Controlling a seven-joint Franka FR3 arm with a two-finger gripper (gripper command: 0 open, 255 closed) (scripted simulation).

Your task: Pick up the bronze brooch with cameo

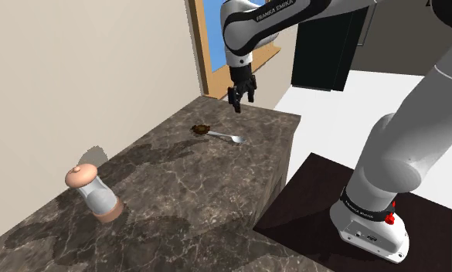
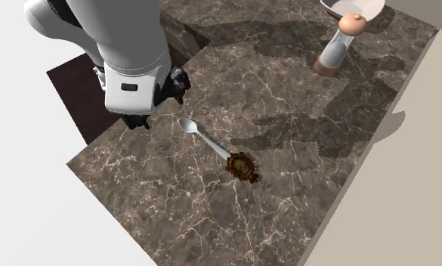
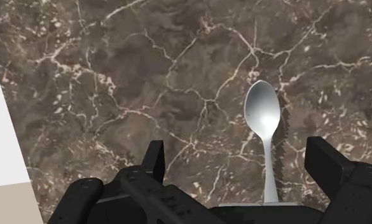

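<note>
Shoulder view, lower left: a pale shaker (image 1: 93,193) stands on the dark marble counter (image 1: 178,209), well apart from the work.

Upper centre: the bronze brooch (image 1: 201,129) lies flat. A spoon (image 1: 226,137) sits just to its right, with the handle end at the brooch.

Further right and higher: the gripper (image 1: 242,104) hangs over the counter, fingers apart and empty.

The wrist view looks down on the spoon's bowl, so we judge the hand is offset. It would need to move along the handle to centre on the brooch.
</note>
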